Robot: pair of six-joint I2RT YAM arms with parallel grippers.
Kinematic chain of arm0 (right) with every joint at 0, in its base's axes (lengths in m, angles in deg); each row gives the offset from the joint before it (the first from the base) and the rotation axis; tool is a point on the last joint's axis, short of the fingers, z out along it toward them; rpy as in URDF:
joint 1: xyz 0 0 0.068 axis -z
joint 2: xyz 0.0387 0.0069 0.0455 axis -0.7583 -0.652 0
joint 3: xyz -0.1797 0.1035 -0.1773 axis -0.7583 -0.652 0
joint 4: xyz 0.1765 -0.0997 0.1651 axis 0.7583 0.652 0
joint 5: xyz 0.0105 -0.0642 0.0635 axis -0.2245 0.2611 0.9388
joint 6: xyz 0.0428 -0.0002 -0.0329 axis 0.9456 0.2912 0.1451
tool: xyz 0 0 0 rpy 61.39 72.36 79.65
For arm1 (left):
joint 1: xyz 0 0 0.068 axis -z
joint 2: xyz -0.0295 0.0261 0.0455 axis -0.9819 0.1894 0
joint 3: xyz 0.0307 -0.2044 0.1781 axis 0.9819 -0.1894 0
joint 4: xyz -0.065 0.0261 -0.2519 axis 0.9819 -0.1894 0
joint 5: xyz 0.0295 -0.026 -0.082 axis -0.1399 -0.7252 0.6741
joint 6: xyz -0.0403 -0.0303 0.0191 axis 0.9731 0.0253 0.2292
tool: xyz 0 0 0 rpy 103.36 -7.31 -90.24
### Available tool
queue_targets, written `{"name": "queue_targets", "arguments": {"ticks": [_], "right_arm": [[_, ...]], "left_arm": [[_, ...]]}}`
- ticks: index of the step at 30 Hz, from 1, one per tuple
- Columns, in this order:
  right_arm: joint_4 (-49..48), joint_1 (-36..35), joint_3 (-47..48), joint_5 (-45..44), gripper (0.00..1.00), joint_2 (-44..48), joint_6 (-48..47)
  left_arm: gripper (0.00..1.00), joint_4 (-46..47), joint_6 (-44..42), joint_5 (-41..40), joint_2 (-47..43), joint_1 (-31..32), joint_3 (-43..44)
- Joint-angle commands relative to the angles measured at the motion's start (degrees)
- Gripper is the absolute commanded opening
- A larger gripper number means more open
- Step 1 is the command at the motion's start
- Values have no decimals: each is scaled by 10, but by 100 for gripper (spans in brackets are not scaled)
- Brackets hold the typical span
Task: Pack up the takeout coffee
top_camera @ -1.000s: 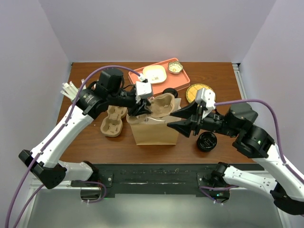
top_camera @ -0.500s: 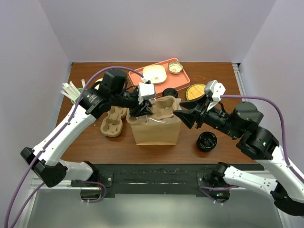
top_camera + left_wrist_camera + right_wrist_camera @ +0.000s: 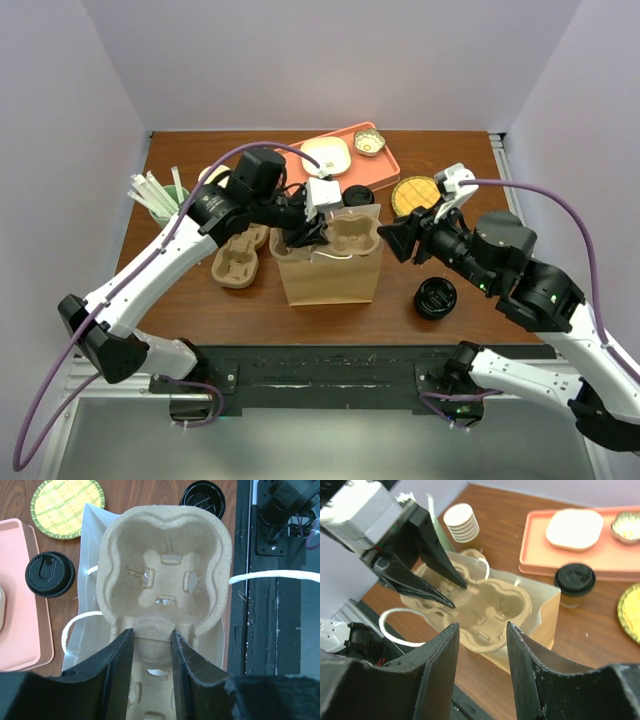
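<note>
1. The takeout coffee (image 3: 358,196) stands upright on the counter (image 3: 470,160), just behind the brown paper bag (image 3: 330,280) and just beside the pink tray (image 3: 385,165). Nothing grips it, so it is not yet packed.
2. The left end effector (image 3: 151,634) is clenched on the central ridge of a moulded pulp cup carrier (image 3: 165,575), which sits across the bag's open mouth.
3. The right end effector (image 3: 482,626) hangs near the bag's right side, fingers spread and empty.
4. Seating the carrier well probably means keeping it level and centred, with the white cord handles (image 3: 270,574) left outside (a trapped loop could tip it). The free arm could brace the bag's wall.
5. The carrier is rough, fibrous pulp with rounded wells and slotted tabs. The bag is thin creased paper, likely to buckle under a sideways push. The coffee's lid is smooth black plastic, round and slightly domed, over a brownish paper cup.
</note>
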Motion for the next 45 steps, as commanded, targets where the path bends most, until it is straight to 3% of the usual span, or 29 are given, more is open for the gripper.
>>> {"name": "queue_targets", "arguments": {"ticks": [1,11,17,23,26,27,30,36,45], "right_arm": [[21,0,17,-26,46,-3,43],[28,0,19,-33,46,-8,39],[31,0,9,-23,47,-10,42],[38,1,12,-17,47,-19,51],[36,0,11,-18,47,-21,50],[35,0,12,-18,47,-21,51],[33,0,13,-18,47,-26,50],[27,0,15,-17,47,-36,61],[43,1,34,-35,47,-58,82]], "left_arm": [[9,10,-11,-29,10,8,23],[8,30,-14,-62,21,20,27],[14,36,-14,-81,32,24,28],[24,40,-6,-84,37,27,31],[37,41,0,-90,30,27,36],[47,42,-1,-94,29,27,38],[56,50,2,-110,19,27,47],[67,79,18,-158,0,28,61],[73,122,32,-200,-36,27,38]]}}
